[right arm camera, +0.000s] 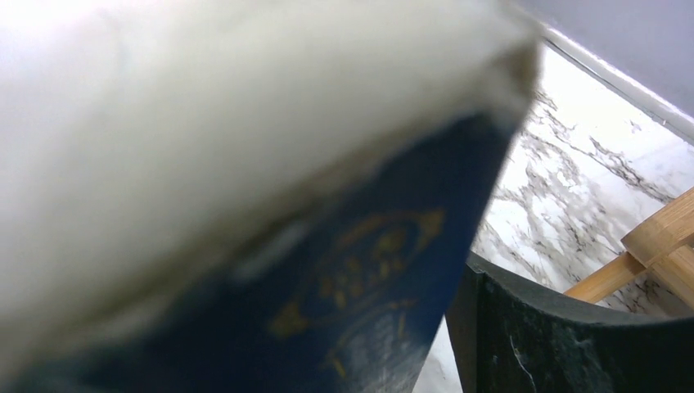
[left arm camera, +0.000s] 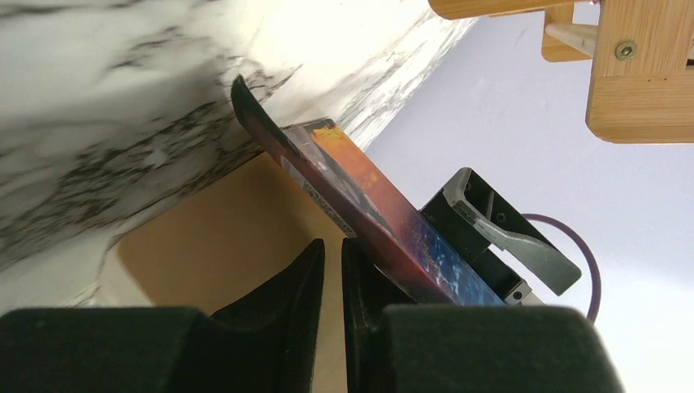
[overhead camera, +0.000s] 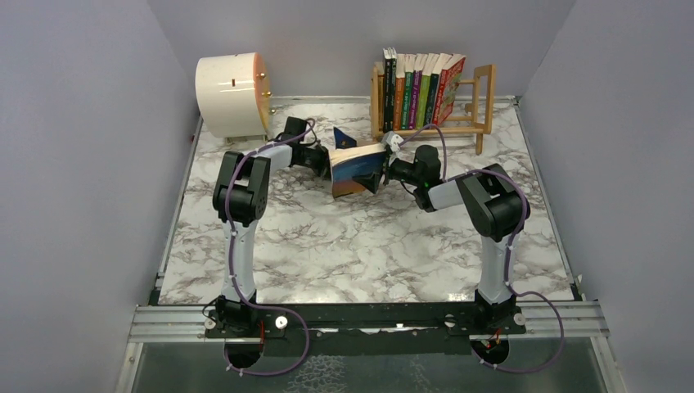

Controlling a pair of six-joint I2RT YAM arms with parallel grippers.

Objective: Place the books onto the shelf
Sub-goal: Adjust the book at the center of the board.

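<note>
Bright even light, tabletop (left arm camera: 352, 33) glare, right wrist's book (right arm camera: 352, 270) badly blurred

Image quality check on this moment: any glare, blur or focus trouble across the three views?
Top external: sharp, evenly lit. Left wrist: marble table blown out by glare, book cover sharp. Right wrist: book too close, blurred, page edges washed white.

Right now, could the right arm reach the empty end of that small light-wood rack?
Probably yes. The right gripper hovers just in front of the rack, nothing stands between them, and the row of leaning paperbacks leaves its right end free.
</note>
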